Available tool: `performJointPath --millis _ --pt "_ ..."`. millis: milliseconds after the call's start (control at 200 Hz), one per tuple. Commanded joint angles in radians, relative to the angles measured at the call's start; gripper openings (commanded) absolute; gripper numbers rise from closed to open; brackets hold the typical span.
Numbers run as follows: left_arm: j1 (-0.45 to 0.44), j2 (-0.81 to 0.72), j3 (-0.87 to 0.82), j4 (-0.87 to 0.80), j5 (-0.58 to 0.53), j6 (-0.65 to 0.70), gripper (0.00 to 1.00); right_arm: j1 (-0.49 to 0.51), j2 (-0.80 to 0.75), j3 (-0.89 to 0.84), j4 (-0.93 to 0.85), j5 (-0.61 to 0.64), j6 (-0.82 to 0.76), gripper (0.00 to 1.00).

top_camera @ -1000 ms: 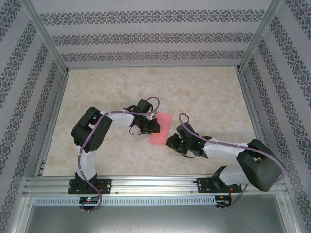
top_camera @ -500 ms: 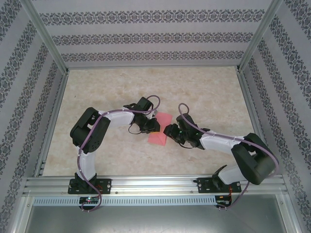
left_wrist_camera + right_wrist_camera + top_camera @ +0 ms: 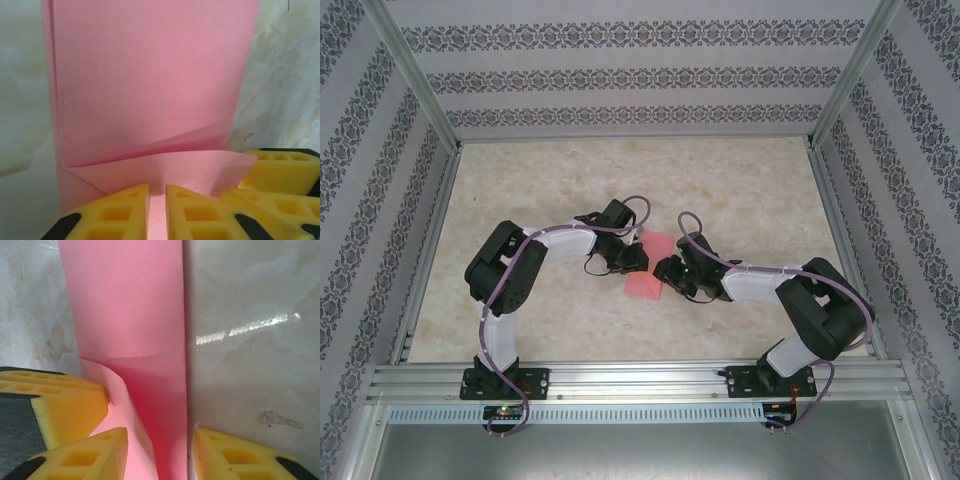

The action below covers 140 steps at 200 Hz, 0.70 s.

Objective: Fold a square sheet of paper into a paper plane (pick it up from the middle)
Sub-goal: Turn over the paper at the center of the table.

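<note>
The square sheet of paper point(image 3: 647, 274) is pink-red and lies folded into a narrow strip on the table between both grippers. In the left wrist view the paper point(image 3: 150, 75) runs away from my left gripper point(image 3: 157, 189). Its jaws are almost together, and the tips rest on the middle of the sheet, where a flap point(image 3: 195, 167) curls up behind them. My left gripper point(image 3: 636, 260) touches the sheet's left side. My right gripper point(image 3: 666, 271) is open on the right side. In the right wrist view its jaws point(image 3: 160, 432) straddle the paper's point(image 3: 130, 305) long edge and the raised flap.
The beige marbled tabletop point(image 3: 550, 180) is enclosed by patterned walls and a metal frame point(image 3: 420, 100). Both yellow fingers of the right gripper point(image 3: 280, 162) show beside the left one, and a left finger point(image 3: 60, 400) shows in the right wrist view.
My right arm has swung forward and left onto the paper's right edge, and its jaws have opened wider. The left arm has stayed in place.
</note>
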State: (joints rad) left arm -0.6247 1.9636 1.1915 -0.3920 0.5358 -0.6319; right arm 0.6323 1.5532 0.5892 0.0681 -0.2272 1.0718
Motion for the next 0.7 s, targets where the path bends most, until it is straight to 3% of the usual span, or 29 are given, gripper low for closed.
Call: performJointPath --millis 0,694 --pt "-0.006 0.026 0.022 -0.028 -0.007 0.028 0.18 -0.005 0.031 0.021 0.064 -0.012 -0.005 0.40" --pt "-0.006 0.034 0.026 -0.036 -0.007 0.027 0.18 -0.009 0.025 -0.034 0.203 -0.023 0.026 0.35"
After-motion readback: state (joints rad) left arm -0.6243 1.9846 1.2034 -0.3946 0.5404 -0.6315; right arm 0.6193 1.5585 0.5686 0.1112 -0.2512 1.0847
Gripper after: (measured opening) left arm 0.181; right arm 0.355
